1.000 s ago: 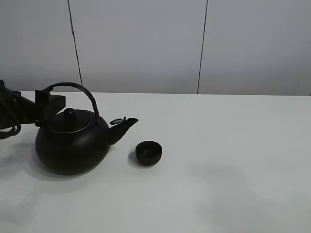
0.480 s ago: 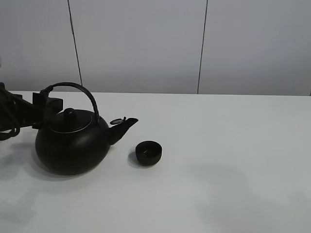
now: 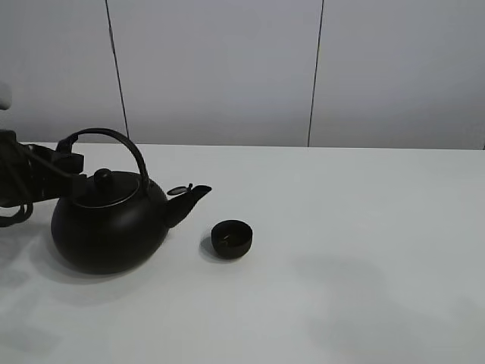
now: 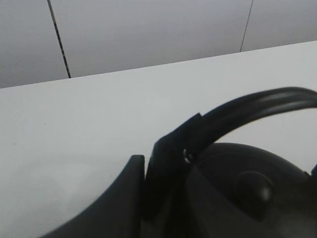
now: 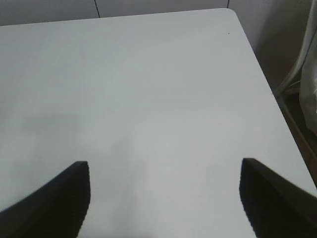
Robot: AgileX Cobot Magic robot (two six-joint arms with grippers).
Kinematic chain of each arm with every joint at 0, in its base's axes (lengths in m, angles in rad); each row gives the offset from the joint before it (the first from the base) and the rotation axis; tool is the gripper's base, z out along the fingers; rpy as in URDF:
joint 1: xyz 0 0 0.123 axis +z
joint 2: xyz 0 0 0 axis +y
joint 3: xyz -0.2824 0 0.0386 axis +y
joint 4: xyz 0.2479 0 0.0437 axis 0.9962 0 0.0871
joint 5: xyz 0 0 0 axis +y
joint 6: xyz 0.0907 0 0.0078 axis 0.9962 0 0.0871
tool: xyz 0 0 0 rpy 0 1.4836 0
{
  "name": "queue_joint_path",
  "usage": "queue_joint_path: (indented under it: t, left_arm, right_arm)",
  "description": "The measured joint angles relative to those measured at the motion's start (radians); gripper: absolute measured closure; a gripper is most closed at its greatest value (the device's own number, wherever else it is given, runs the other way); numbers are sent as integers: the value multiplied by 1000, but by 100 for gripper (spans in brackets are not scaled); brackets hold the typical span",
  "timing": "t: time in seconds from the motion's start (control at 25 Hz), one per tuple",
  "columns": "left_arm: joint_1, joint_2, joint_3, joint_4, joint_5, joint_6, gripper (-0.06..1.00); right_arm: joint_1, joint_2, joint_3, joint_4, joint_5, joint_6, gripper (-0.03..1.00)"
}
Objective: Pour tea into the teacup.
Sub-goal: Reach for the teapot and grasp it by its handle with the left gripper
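A big round black kettle (image 3: 110, 227) stands on the white table (image 3: 341, 250) at the left, its spout (image 3: 193, 199) pointing right. The tiny matte-black teacup (image 3: 231, 238) sits just right of the spout, apart from it. My left gripper (image 3: 68, 162) is at the left end of the kettle's arched handle (image 3: 114, 135). In the left wrist view the gripper (image 4: 146, 161) is closed around that handle (image 4: 257, 101), above the lid (image 4: 247, 186). My right gripper (image 5: 163, 166) is open and empty over bare table; it does not show in the exterior view.
The right edge of the table (image 5: 267, 84) shows in the right wrist view, with a chair or stand leg (image 5: 297, 69) beyond it. A grey panelled wall (image 3: 227, 68) stands behind the table.
My left gripper has drawn left with the handle's end. The kettle has shifted slightly left, its spout a little farther from the teacup. The teacup has not moved.
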State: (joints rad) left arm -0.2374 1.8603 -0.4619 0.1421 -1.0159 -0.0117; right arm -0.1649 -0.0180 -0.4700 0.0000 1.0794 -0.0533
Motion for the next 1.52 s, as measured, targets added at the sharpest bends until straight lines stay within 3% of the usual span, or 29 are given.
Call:
queue_joint_path:
  t: [1.28,1.52]
  left_arm:
    - [3,9,0,40,-34,24,82]
    - [3,-49,-42,66,116,25,82]
  right_arm:
    - [0,0,0,0,1,0,40]
    - [0,0,0,0,1,0,40]
